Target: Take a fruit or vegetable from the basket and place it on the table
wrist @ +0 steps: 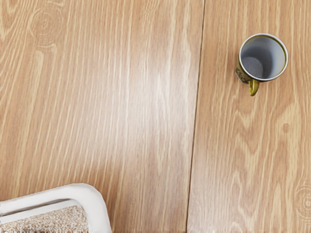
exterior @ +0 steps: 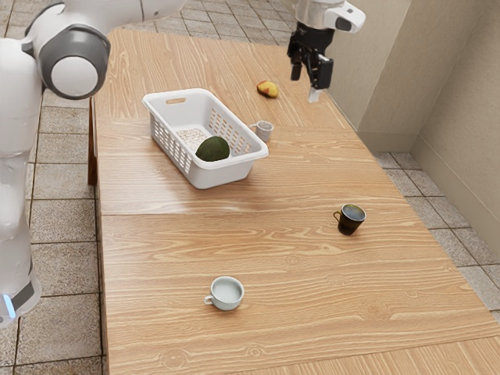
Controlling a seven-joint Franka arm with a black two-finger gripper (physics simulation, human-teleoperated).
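Note:
The black gripper (exterior: pixel 309 76) hangs high near the table's edge at the exterior view's upper right, its two fingers apart with nothing seen between them. A white perforated basket (exterior: pixel 165 134) stands on the table (exterior: pixel 180 273), and a dark green avocado (exterior: pixel 212 148) lies inside it. A yellow-red fruit (exterior: pixel 267 89), perhaps a mango, rests on the bare wood beyond the basket. In the wrist view, a rounded corner of the basket (wrist: pixel 92 204) appears, with the tabletop (wrist: pixel 121 111) beside it.
A small whitish mug (exterior: pixel 265 131) stands close against the basket's side. A dark mug with a yellowish handle (exterior: pixel 350 219), also the cup in the wrist view (wrist: pixel 262 58), stands farther off. A pale cup (exterior: pixel 226 293) sits toward the exterior view's bottom.

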